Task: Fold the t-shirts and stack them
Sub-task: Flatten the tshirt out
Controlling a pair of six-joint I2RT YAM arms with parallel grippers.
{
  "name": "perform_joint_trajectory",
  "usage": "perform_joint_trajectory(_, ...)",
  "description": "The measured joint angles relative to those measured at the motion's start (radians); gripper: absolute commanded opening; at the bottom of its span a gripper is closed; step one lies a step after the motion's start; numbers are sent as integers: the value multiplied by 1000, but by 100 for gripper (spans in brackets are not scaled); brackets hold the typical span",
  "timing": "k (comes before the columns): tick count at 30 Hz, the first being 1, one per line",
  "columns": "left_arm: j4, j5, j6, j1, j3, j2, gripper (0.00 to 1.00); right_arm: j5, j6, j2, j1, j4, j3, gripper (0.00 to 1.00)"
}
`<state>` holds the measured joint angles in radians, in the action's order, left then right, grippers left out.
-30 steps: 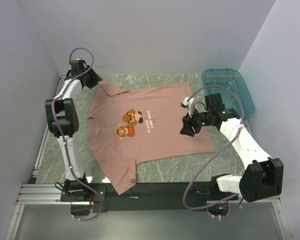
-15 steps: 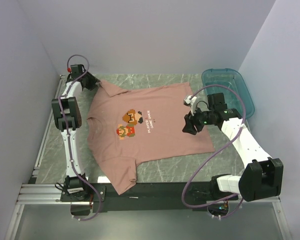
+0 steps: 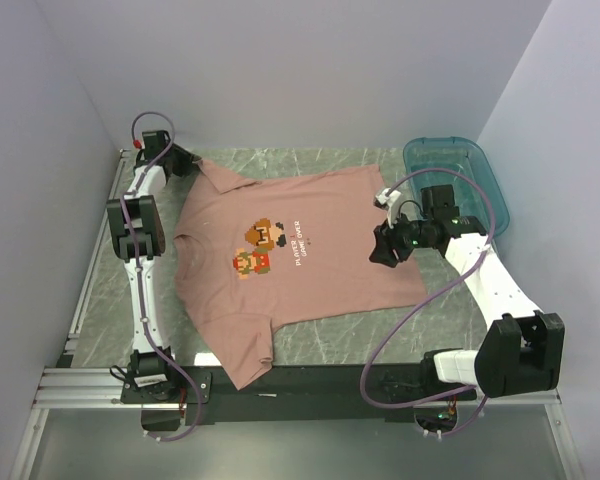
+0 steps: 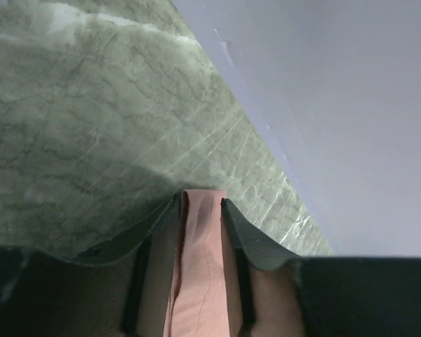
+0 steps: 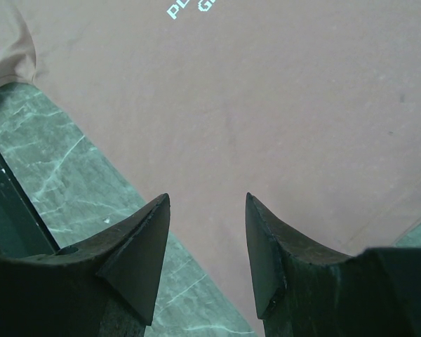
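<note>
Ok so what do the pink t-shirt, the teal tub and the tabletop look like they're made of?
The pink t-shirt: soft matte knit, probably cotton; it lies limp and creased. The teal tub: glossy see-through plastic. The tabletop: green veined stone look, maybe marble or printed laminate.

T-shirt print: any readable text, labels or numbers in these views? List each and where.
"PL": start of the upper line of white lettering on the t-shirt, cut by the right wrist view's top edge.
"G": start of the line below it, likewise cut.
Top view: same lettering beside the pixel characters, too small to read.
Teal tub: no text visible.
</note>
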<state>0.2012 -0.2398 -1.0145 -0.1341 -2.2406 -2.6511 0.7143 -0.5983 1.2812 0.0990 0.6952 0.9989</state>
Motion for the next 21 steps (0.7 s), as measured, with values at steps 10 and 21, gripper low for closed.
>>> perform_joint_trajectory(10,-59,-34,-32,-1,0,-31,8,6,2,0,-28,1,0,54)
perform_joint_trajectory(21,-180,-83,-14,-2,152,38,0,15,2,0,-51,2,0,54)
